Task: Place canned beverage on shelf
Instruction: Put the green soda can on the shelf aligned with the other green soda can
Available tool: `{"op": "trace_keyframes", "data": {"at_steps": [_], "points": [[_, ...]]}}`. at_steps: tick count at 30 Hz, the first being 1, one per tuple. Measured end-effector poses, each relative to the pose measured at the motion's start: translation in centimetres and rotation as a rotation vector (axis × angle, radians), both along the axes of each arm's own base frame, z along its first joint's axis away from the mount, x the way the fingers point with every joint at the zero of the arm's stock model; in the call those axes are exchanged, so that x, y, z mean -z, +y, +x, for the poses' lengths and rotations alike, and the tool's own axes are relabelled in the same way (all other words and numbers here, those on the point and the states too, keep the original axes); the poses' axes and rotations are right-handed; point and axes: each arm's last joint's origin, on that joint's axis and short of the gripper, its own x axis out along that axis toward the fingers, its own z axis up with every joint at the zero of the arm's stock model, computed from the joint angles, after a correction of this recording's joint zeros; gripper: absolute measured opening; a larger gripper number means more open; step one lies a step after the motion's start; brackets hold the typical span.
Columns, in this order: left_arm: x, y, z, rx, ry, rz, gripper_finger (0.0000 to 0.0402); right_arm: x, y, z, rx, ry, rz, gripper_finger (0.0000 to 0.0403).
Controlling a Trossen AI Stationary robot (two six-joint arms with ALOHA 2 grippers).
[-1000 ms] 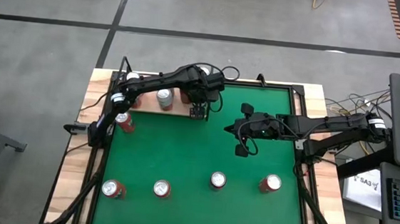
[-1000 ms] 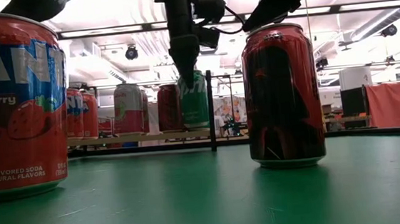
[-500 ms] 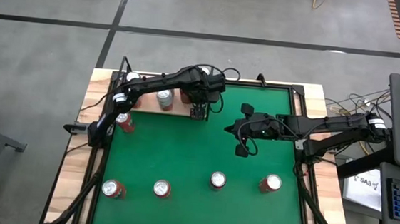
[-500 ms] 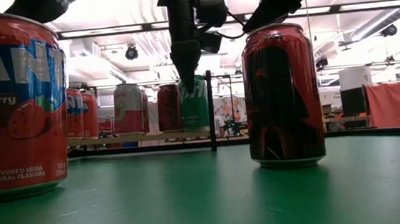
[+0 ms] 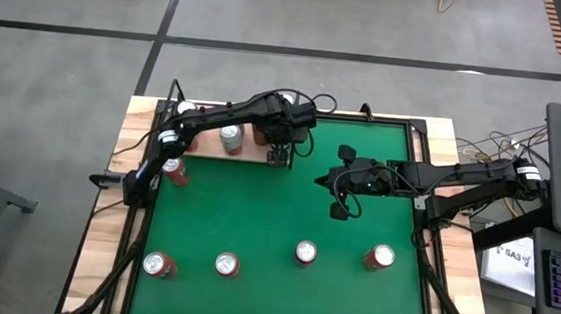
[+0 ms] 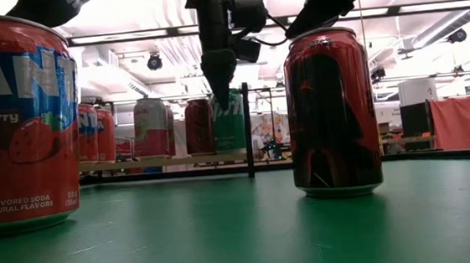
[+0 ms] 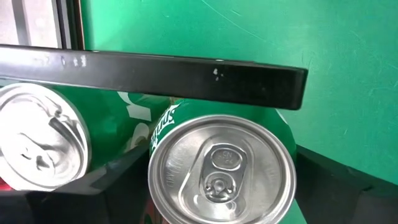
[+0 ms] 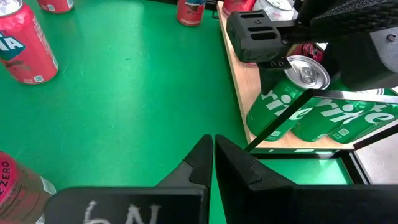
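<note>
The shelf [image 5: 250,156] is a pale wood panel with thin black rods at the table's far left; it also shows in the right wrist view [image 8: 244,93]. A green Sprite can [image 7: 221,171] stands upright on it near its right end [image 8: 283,106]. My left gripper [image 5: 280,142] hangs right above this can, open, one finger on either side of the can's top. In the low view my left gripper [image 6: 220,80] points down at the green can [image 6: 228,123]. My right gripper [image 8: 213,155] is shut and empty over the middle of the green felt [image 5: 342,192]. My left gripper comes at the green can from above, pointing down, its fingers [image 7: 121,180] beside the can's top rim [image 7: 155,162]. I cannot tell whether they touch it. The can stands upright with its bottom on the shelf.
More cans stand on the shelf: a silver-topped one [image 5: 230,138] and others behind [image 6: 150,125]. A black rail [image 7: 155,71] of the shelf runs close by the green can. Several cans stand on the felt near the front edge [image 5: 305,251], [image 5: 380,256], [image 5: 227,264], [image 5: 160,264].
My left gripper has come down a little over the green can. The can has stayed upright on the shelf.
</note>
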Motion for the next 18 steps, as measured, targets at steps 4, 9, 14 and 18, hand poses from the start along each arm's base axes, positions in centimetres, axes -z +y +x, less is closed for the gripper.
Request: {"op": "trace_keyframes", "data": {"at_steps": [4,9,14,18], "points": [[0.02,0.04,0.04,0.005,-0.002,0.003,0.0321,0.00,0.00,0.00,0.000,0.000,0.000,0.0009],[0.02,0.09,0.06,0.004,-0.005,0.005,0.0326,0.00,0.00,0.00,0.000,0.000,0.000,0.0009],[0.01,0.11,0.09,0.004,-0.008,0.006,0.0327,0.00,0.00,0.00,0.000,0.000,0.000,0.0009],[0.02,0.11,0.09,0.004,-0.008,0.006,0.0328,0.00,0.00,0.00,0.000,0.000,0.000,0.0009]]}}
